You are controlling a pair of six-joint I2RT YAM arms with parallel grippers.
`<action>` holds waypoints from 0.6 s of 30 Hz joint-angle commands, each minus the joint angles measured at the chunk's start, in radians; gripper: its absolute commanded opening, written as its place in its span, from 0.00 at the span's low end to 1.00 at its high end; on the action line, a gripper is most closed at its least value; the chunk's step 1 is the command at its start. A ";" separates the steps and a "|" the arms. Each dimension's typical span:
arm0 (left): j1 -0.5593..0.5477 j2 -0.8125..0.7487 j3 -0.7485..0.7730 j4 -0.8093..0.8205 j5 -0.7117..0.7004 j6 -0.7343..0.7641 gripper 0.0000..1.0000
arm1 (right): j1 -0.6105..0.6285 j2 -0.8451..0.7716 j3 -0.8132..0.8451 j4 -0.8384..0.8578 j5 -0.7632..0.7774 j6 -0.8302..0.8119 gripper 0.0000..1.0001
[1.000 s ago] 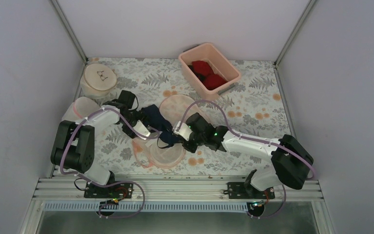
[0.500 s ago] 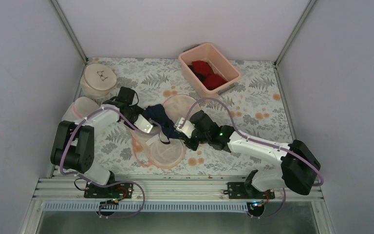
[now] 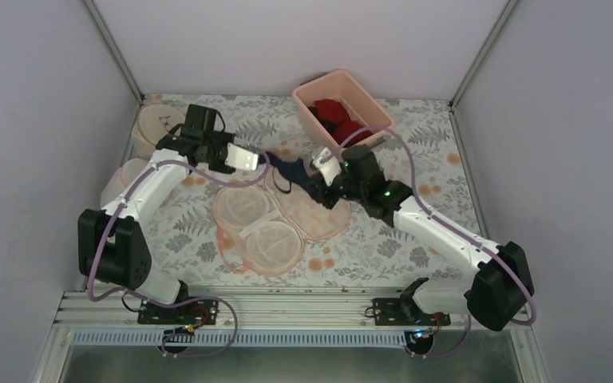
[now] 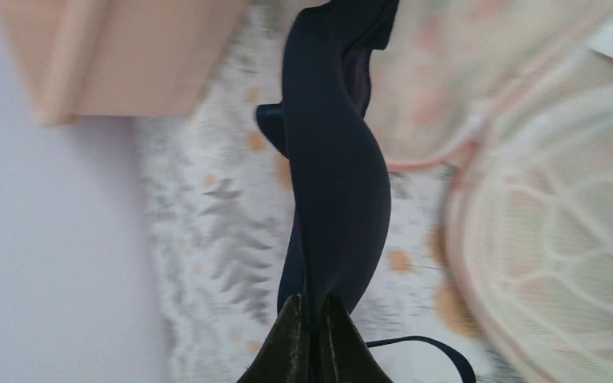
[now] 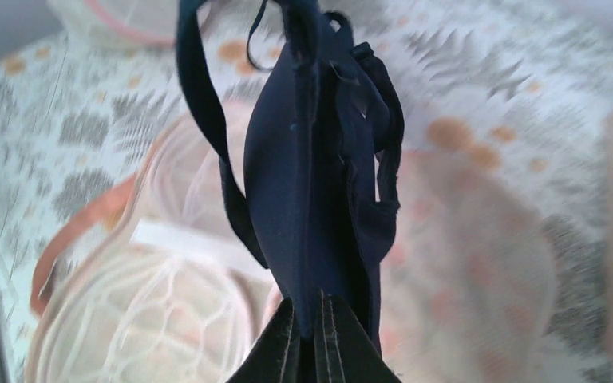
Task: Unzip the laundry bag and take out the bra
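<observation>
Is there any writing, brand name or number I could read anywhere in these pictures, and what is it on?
No text here can be read.
Round beige bag: a small black mark, too small to read.
White tag on the laundry bag: blurred, no writing can be made out.
Bra: no label shows.

One dark navy bra [image 3: 291,170], one flowered cream bag [image 3: 271,243], one round beige bag [image 3: 150,124], one white mesh bag [image 3: 120,180], one pink tub [image 3: 313,120], two red garments [image 3: 329,108].
</observation>
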 commanded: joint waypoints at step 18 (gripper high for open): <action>-0.148 0.469 0.783 0.280 -0.181 -0.187 0.02 | -0.331 0.260 0.378 0.114 0.315 -0.001 0.04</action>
